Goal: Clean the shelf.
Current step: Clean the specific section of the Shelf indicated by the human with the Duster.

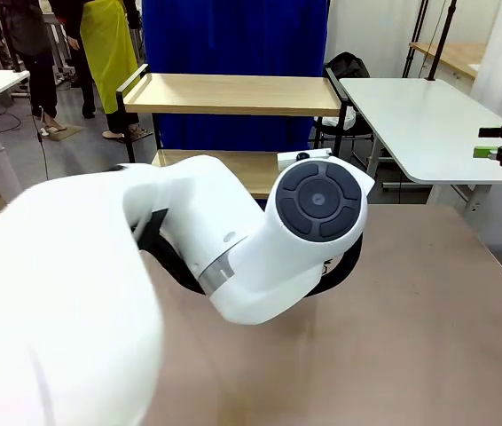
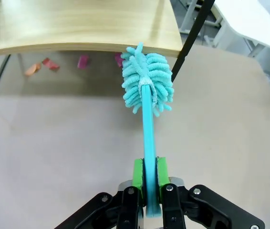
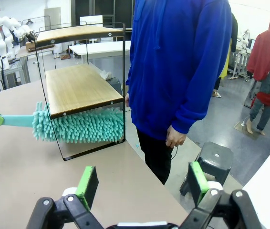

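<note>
The left gripper (image 2: 150, 172) is clamped on the handle of a teal duster (image 2: 147, 81), whose fluffy head sits beneath the lower board of the shelf (image 3: 80, 88) at the far edge of the table (image 2: 54, 143). The right gripper (image 3: 142, 183) holds its jaws wide apart and empty, near a person in blue (image 3: 178, 62) standing just beside the shelf.

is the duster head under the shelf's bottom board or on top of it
Under it. In the right wrist view the teal duster head lies beneath the lower board of the shelf, inside its black frame.
</note>
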Robot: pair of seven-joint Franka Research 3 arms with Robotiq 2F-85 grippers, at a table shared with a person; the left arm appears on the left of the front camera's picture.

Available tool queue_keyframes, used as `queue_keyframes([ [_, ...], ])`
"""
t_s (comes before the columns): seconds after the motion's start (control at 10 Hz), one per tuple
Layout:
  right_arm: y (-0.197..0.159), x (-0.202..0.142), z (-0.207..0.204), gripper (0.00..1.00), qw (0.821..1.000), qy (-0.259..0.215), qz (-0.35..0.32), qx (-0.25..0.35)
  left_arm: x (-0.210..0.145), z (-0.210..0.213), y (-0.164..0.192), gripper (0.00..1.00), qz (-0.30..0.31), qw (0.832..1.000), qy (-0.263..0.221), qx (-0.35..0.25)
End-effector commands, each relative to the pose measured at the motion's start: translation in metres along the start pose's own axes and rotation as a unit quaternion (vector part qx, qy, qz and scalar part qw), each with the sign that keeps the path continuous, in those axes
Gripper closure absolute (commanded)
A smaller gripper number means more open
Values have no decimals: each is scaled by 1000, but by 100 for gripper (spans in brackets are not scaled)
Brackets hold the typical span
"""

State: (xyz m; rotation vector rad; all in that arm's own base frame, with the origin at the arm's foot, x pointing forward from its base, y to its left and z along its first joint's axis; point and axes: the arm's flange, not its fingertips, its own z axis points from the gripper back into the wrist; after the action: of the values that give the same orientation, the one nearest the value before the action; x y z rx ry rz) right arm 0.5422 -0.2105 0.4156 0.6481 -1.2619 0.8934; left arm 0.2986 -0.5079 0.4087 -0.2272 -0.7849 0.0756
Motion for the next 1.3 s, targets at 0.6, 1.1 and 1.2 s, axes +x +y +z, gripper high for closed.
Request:
queue_keyframes([
  [0.6,1,2,0,0,1000,-1,1,-1,-6,-22,-1,86,-25,998,49,29],
  [1.1,1,2,0,0,1000,-1,1,-1,-4,-38,25,86,-5,992,98,73],
  [1.2,1,2,0,0,1000,-1,1,-1,-3,-39,34,86,-7,992,94,84],
])
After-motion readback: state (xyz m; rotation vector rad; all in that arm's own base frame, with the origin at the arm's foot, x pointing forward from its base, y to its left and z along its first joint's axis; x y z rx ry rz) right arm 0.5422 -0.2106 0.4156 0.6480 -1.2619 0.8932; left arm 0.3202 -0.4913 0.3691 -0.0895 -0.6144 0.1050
